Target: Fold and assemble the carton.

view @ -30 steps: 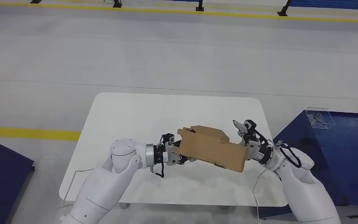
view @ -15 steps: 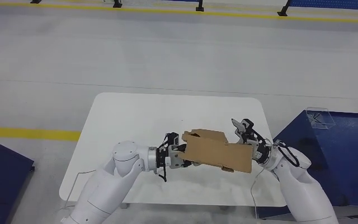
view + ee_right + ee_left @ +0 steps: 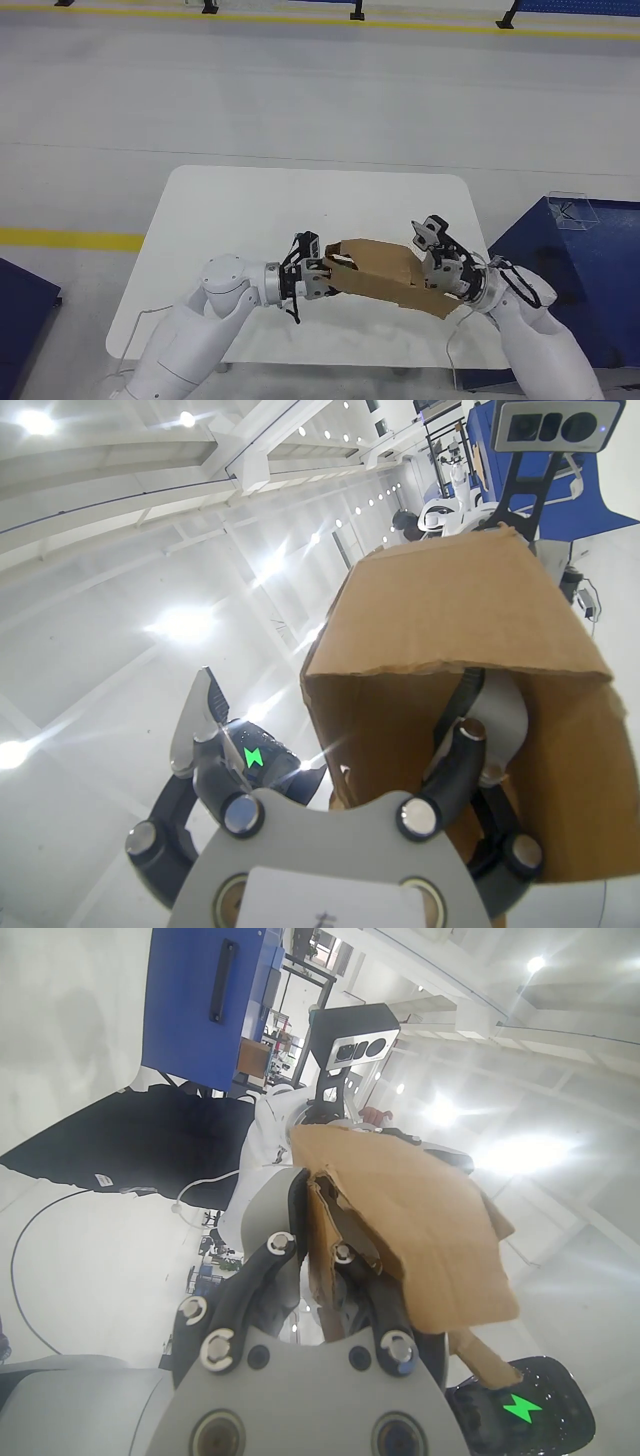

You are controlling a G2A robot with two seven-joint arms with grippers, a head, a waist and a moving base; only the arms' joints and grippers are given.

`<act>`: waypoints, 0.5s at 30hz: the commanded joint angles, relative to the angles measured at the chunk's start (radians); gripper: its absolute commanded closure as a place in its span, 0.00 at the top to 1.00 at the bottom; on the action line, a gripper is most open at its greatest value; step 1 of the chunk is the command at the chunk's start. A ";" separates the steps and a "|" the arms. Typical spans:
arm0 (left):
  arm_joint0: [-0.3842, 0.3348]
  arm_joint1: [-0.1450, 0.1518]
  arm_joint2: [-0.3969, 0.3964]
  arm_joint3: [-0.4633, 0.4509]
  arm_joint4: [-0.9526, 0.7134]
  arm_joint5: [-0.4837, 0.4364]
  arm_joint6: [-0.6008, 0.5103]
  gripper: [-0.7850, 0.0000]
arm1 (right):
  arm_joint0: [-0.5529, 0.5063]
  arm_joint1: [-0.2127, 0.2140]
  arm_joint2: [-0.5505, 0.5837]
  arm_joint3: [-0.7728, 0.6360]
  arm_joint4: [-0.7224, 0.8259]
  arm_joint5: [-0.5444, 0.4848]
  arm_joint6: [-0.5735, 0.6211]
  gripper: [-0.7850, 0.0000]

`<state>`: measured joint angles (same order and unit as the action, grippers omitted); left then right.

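Over the table's near right part: you see the carton [image 3: 385, 272] strung between both grippers above the white table [image 3: 230, 200]. Its long side runs across, and the end by the right arm looks lower in the top view.
Carton's look: plain brown corrugated board pressed into a shallow sleeve, with a soft crease along its upper face.
Contact with the tabletop: you cannot tell from the top view whether the underside touches.
Left gripper [image 3: 322, 277]: the fingers are closed together on the carton's end edge, with the board pinched between them.
Right gripper [image 3: 432, 262]: the fingers are spread wide. One stands free outside the carton, the other reaches into its open end, and the wall between them is not pinched.
Left wrist view: this gives you the ragged, torn edge of the carton [image 3: 425, 1228] where the left gripper [image 3: 315, 1228] bites. The fluting is exposed, and a narrow strip pokes out past the big panel.
Right wrist view: this gives you the carton's [image 3: 450, 610] open mouth, a hollow with one sharply folded corner. The right gripper [image 3: 340, 690] has its outer finger [image 3: 197, 720] in open air and its inner finger [image 3: 500, 710] tucked behind the wall.
Beside the table: a blue cabinet [image 3: 570, 250] stands at the robot's right.
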<state>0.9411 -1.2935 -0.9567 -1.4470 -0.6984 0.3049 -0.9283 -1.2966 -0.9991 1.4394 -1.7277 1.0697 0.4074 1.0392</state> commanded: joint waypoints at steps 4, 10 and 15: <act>-0.001 0.001 -0.002 0.001 0.000 0.003 0.000 0.00 | -0.023 0.004 0.028 -0.025 0.001 0.010 -0.008 1.00; -0.001 0.001 -0.006 0.006 -0.009 0.046 0.031 0.00 | -0.036 0.008 0.035 -0.043 -0.025 0.022 -0.021 1.00; -0.008 0.000 -0.003 0.011 -0.013 0.076 0.050 0.00 | -0.038 0.009 0.057 -0.042 -0.032 -0.002 -0.041 1.00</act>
<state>0.9347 -1.2930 -0.9612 -1.4361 -0.7113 0.3768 -0.8802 -1.3341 -0.9902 1.4900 -1.7702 1.0381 0.4089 1.0005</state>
